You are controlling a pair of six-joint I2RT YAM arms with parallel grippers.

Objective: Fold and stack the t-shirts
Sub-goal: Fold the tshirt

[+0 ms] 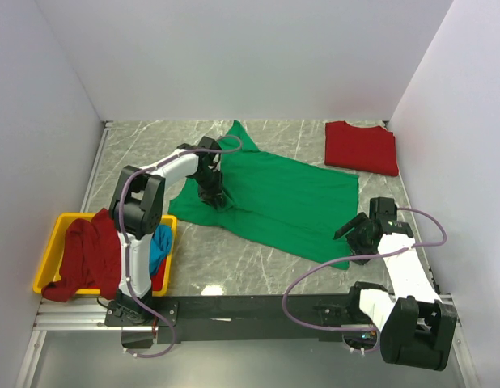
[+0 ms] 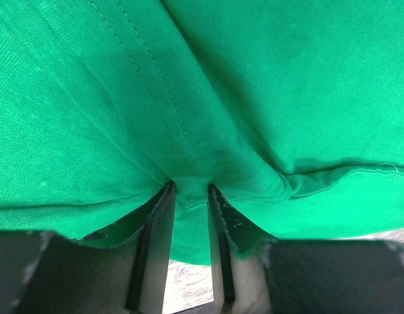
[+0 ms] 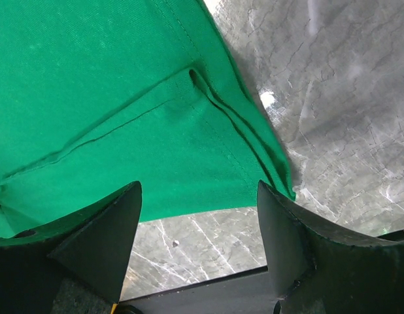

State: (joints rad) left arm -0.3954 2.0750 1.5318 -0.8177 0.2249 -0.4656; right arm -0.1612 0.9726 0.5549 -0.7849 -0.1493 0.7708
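While one red shirt (image 1: 362,146) lies folded at the desk's (image 1: 234,271) far right corner, the green shirt (image 1: 290,198) lies rumpled at the centre: the left jaws are closing on a pinch of its cloth, and the right jaws stand apart over its near right corner. A dark red shirt (image 1: 88,250) and a blue shirt (image 1: 161,246) sit in the yellow bin (image 1: 52,234), so most of the job seems left.

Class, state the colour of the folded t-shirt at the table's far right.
The folded t-shirt is red; the top external view shows it best.
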